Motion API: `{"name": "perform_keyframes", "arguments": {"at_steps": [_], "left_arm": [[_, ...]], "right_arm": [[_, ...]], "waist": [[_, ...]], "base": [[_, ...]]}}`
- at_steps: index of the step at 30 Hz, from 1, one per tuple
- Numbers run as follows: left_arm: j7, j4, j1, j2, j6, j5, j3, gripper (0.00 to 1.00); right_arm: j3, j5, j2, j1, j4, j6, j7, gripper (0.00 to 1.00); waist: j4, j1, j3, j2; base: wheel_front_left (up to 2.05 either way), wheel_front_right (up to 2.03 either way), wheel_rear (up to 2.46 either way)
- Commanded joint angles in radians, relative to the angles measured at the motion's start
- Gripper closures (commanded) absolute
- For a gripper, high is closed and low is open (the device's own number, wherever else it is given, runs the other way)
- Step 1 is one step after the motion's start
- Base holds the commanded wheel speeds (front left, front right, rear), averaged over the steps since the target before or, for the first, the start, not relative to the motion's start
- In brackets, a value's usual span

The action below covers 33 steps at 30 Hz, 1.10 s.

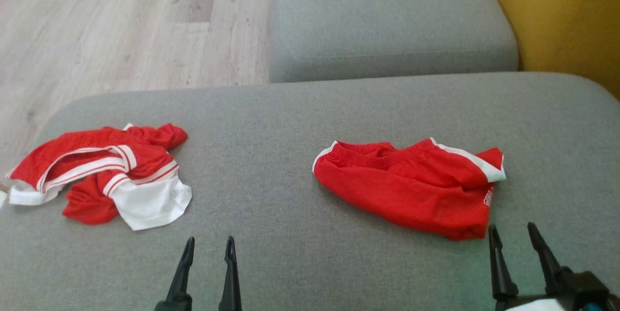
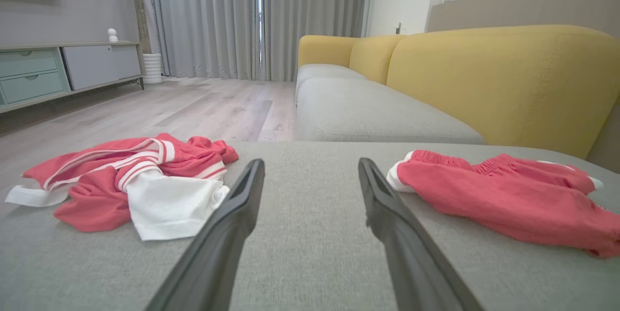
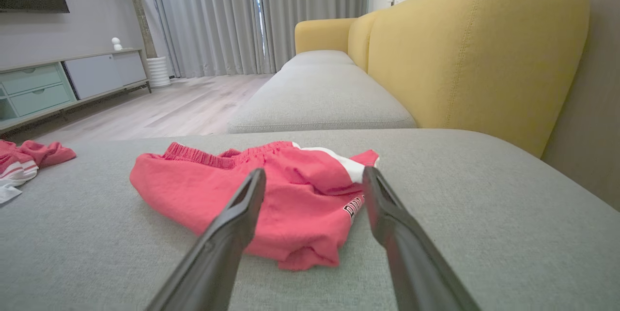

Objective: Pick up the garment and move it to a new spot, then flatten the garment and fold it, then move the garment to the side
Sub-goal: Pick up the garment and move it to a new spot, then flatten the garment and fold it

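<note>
seeing left gripper (image 1: 209, 241) and right gripper (image 1: 512, 227) both spread wide, empty, low over grey cushion (image 1: 271, 122).
spotted red shorts (image 1: 411, 190) crumpled on cushion's right half, just ahead of right gripper; red-and-white shirt (image 1: 111, 170) bunched far left.

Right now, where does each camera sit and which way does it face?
Head view: above, facing down at the grey cushion; left pincer and right pincer at the bottom.
Left wrist view: low, aimed between jersey and shorts; own fingers.
Right wrist view: low, facing the shorts; own fingers.
Both wrist views share the yellow sofa.
</note>
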Motion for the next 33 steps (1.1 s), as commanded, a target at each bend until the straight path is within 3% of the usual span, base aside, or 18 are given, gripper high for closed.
{"name": "perform_keyframes", "arguments": {"at_steps": [1, 10, 33], "left_arm": [[-0.009, -0.028, -0.041, -0.012, -0.004, 0.008, 0.042, 0.0], [-0.009, -0.019, -0.025, -0.015, -0.022, 0.038, 0.045, 0.0], [-0.01, -0.009, -0.027, -0.015, -0.006, 0.024, 0.017, 0.0]], "right_arm": [[0.025, -0.004, -0.007, -0.033, -0.03, 0.007, -0.004, 0.0], [0.041, -0.01, -0.007, -0.016, -0.03, 0.007, -0.004, 0.0], [0.054, -0.024, -0.007, -0.016, -0.031, 0.007, -0.004, 0.0]], "waist": [[0.001, 0.0002, -0.01, -0.0001], [-0.003, 0.0002, -0.033, -0.0001], [-0.021, 0.0002, -0.032, -0.0001]], "base": [[0.0, 0.0, 0.0], [0.0, 0.0, 0.0], [0.0, 0.0, 0.0]]}}
